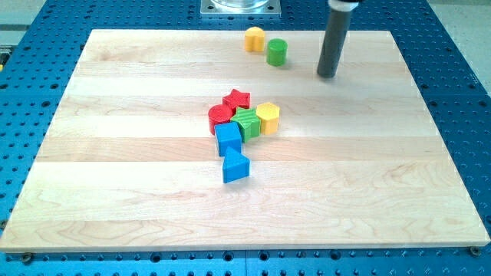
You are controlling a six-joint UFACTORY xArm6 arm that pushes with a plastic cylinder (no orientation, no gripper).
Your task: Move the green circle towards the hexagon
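Wooden board (115,192): my tip (327,76) right of green circle (277,52).

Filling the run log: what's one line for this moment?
my tip: right of green circle, apart | yellow hexagon: in centre cluster, below | contact: none | push: not started

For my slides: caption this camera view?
My tip stands right of the green circle, above the yellow hexagon.

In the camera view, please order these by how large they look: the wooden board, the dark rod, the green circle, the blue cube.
1. wooden board, by far largest.
2. dark rod, ending at my tip, right of the green circle.
3. blue cube.
4. green circle. It lies farther toward the view's top, so ranks 3 and 4 are uncertain.
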